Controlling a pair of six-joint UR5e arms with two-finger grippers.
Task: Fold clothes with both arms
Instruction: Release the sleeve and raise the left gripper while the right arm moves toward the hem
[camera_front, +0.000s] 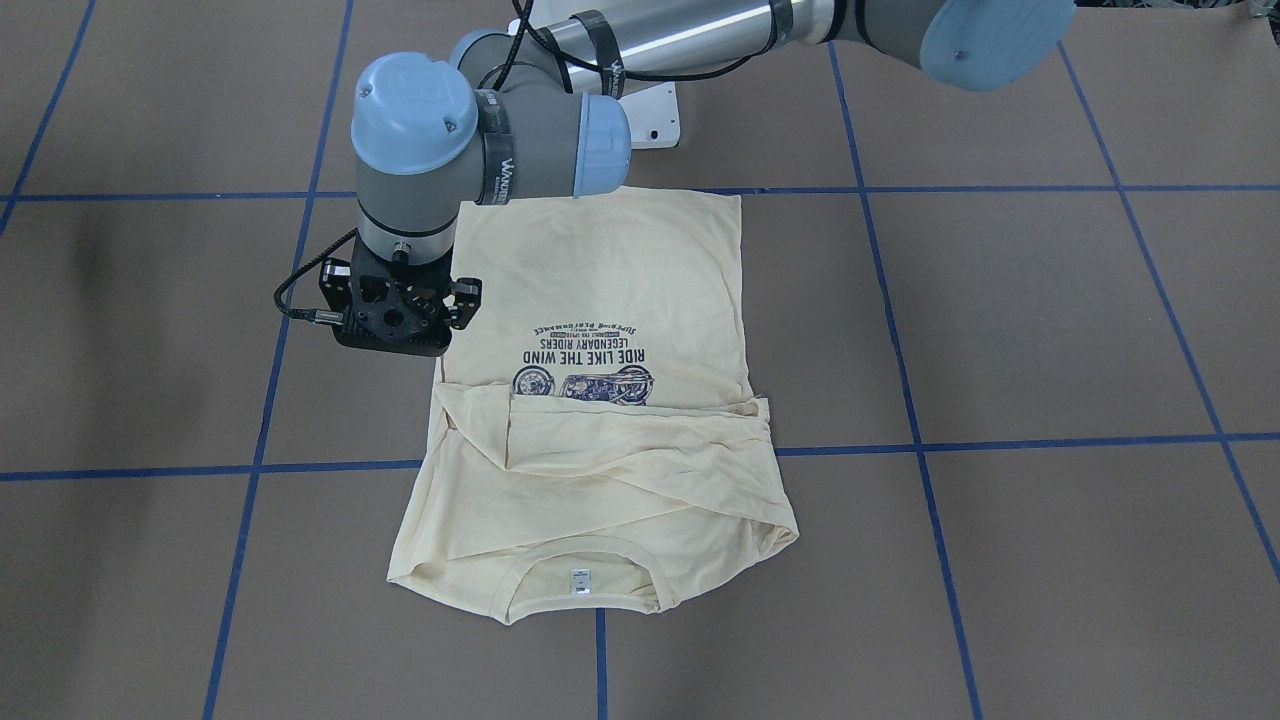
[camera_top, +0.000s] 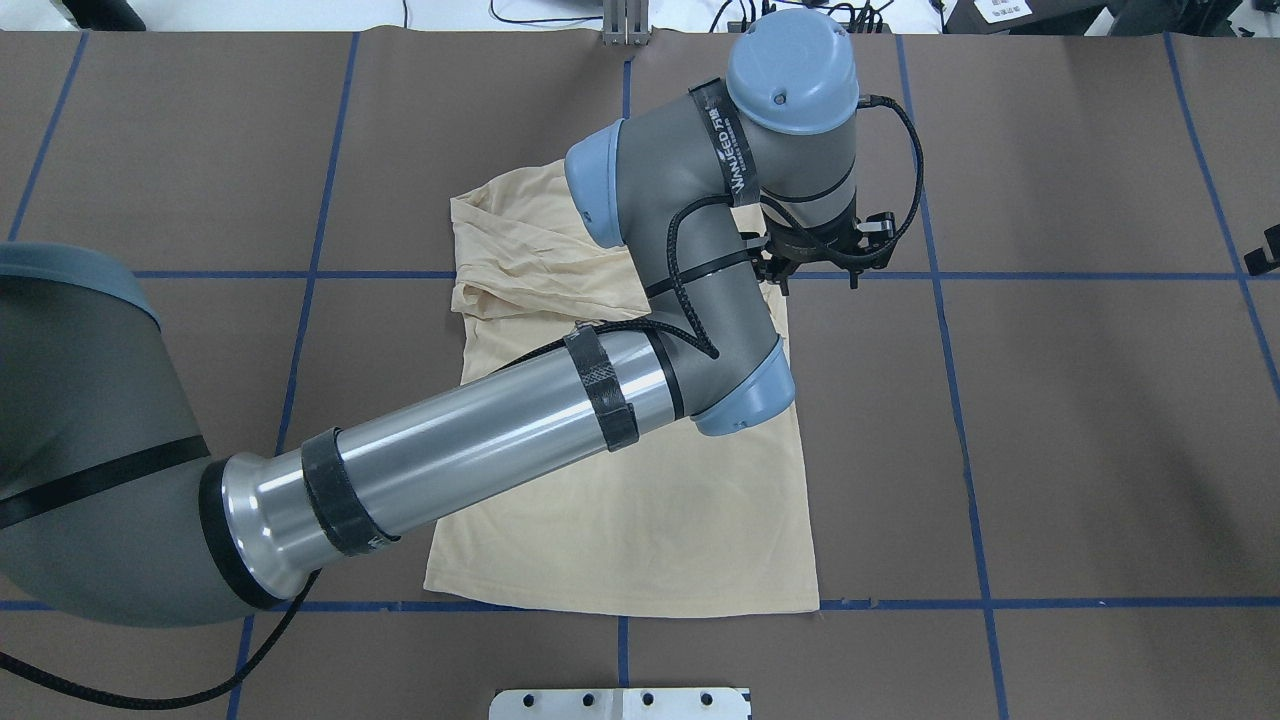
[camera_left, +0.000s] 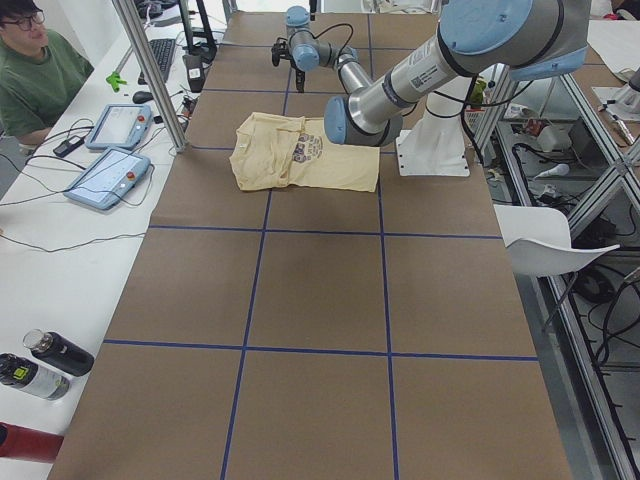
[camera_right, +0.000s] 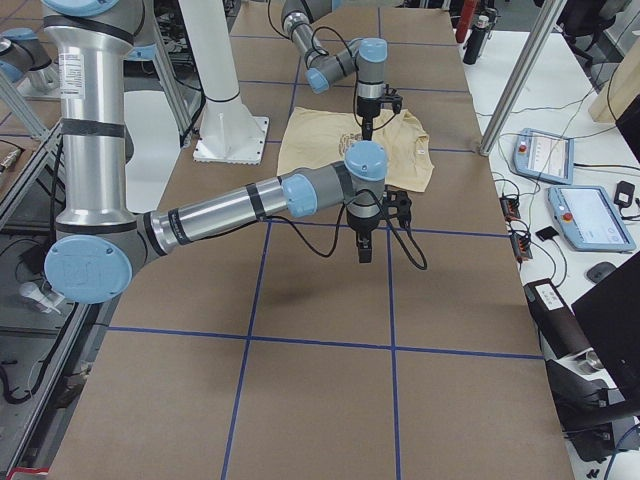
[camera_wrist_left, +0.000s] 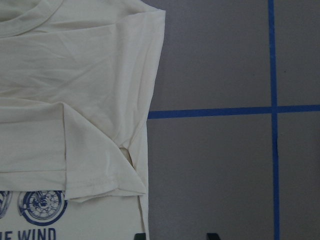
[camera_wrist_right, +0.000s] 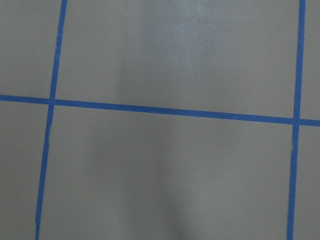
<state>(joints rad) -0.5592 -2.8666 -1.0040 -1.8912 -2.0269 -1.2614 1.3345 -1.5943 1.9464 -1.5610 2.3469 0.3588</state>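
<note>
The pale cream-yellow shirt (camera_front: 600, 300) lies flat on the brown table with its navy motorcycle print up. Both sleeves are folded across the chest, and the collar with its white neck label (camera_front: 580, 580) points away from the robot. My left arm reaches across the shirt (camera_top: 620, 520). Its gripper (camera_front: 395, 335) hovers at the shirt's edge on the robot's right, beside the folded sleeve. In the left wrist view, the left gripper (camera_wrist_left: 177, 236) is open with only bare table between its fingertips. My right gripper (camera_right: 363, 250) hangs over bare table apart from the shirt (camera_right: 320, 140). I cannot tell whether it is open or shut.
Blue tape lines (camera_front: 1000, 440) grid the brown table. The white pedestal base (camera_front: 650, 115) stands behind the shirt. A person (camera_left: 35, 70) sits at a side desk with two teach pendants (camera_left: 110, 175). Bottles (camera_left: 45, 360) lie near that desk's end.
</note>
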